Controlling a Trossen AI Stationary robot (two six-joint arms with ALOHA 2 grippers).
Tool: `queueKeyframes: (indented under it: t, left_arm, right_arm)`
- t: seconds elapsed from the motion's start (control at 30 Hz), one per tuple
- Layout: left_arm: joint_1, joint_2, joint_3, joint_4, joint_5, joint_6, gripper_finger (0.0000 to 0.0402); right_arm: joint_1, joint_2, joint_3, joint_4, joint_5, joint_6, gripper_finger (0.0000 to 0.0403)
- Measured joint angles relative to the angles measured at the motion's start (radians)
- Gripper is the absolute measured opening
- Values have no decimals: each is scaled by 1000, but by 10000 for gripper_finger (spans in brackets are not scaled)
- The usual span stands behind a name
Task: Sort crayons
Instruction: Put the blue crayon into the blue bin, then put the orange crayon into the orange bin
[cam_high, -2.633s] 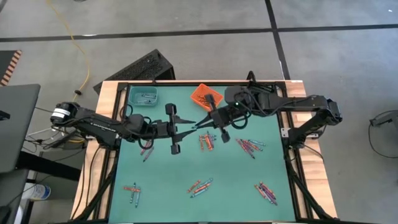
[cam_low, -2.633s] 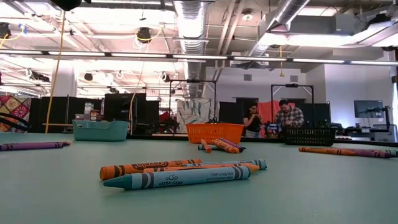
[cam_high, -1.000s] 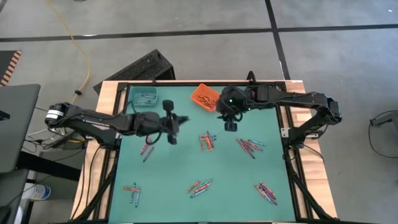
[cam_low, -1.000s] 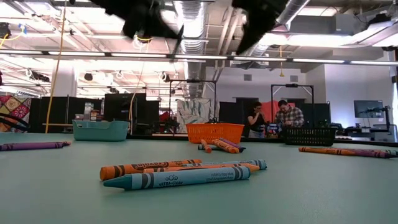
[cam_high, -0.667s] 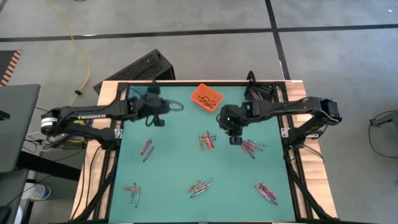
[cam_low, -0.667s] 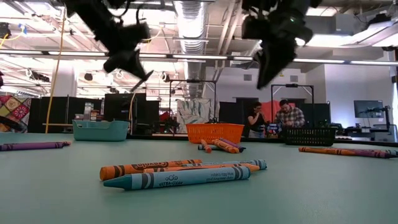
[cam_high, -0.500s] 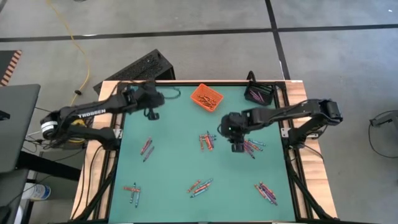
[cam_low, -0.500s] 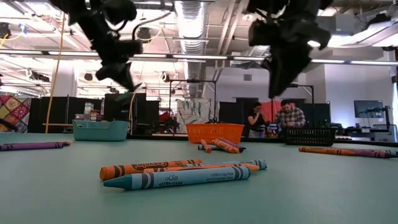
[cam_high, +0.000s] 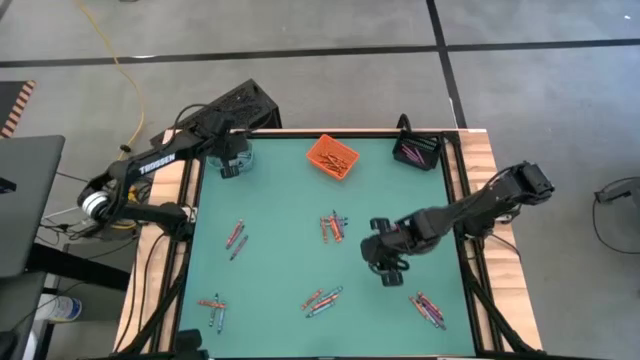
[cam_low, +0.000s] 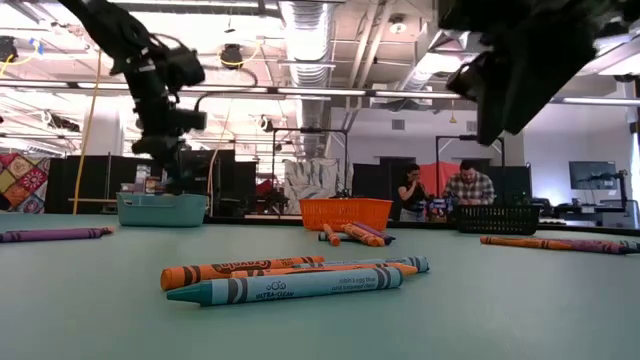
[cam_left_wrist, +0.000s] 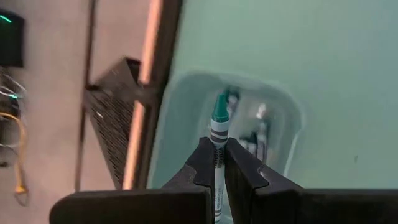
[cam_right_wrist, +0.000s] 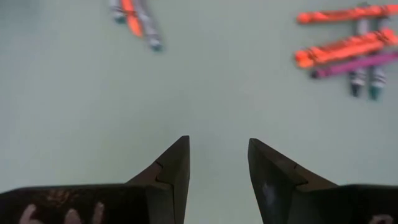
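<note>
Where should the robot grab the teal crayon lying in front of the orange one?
Grab the teal crayon around its wrapped middle, probably coming straight down with fingers across its thin width. It lies flat on the green mat, so nothing fits under it, and the orange crayon lies close behind, leaving little room.

Down at bench (cam_low: 90, 310) level, four crayons (cam_low: 290, 277) lie close together up front, two orange and two teal. Far back stand a teal bin (cam_low: 161, 208), an orange bin (cam_low: 346, 213) with loose crayons before it, and a black bin (cam_low: 498, 218). The left arm (cam_low: 150, 80) hangs above the teal bin; its claw is hard to make out. Two people (cam_low: 440, 190) stand beyond.
</note>
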Motion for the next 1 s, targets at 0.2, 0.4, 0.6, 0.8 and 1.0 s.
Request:
queueKeyframes:
  t: [0.2,0.4,0.6,0.8,1.0]
  left_arm:
    - [13,127,1,12,-52,14,8]
    - [5,214,13,-2,-112,-12,22]
    - [4,229,13,16,-124,-34,60]
    - [-2,229,13,20,-155,-60,98]
    - [-27,186,13,17,-217,-82,107]
  right_arm:
    - [96,0,0,35,71,76,154]
    - [160,0,0,34,104,149,154]
    - [214,0,0,37,108,198,154]
    - [274,0,0,34,108,249,154]
    - [342,0,0,-14,108,359,154]
